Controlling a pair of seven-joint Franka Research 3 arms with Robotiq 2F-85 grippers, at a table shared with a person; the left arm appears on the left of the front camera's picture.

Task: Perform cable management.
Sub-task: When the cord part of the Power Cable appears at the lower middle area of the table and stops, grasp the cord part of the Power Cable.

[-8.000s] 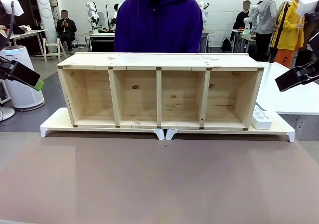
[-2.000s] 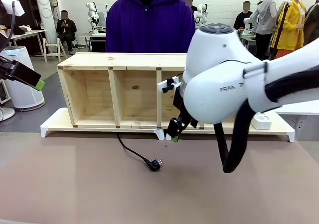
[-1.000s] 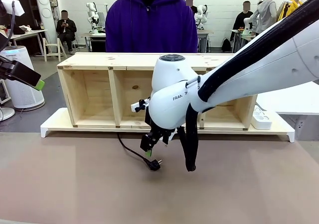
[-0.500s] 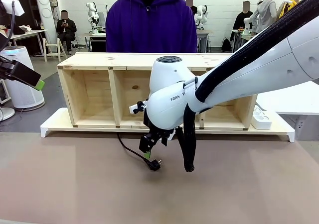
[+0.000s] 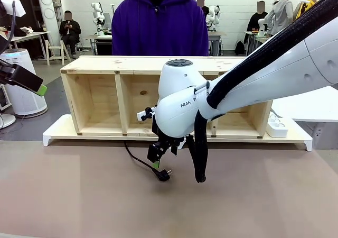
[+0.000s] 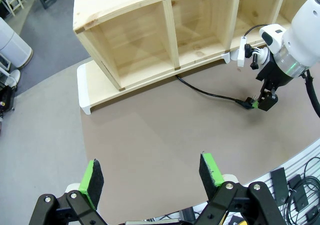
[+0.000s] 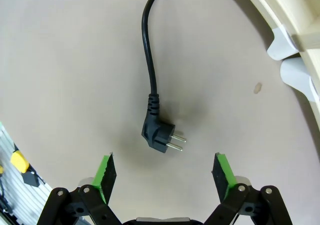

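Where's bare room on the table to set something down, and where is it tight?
Free: the tabletop left of the cable, up to the white riser; the near strip along the front edge; the stretch right of the black hose. Tight: the middle, where the open right gripper hovers over the plug.

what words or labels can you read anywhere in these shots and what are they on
"FRAN": on the white shell of the right arm; the rest of the word is hidden behind the black hose.
No print can be made out on the cable or the wooden shelf.
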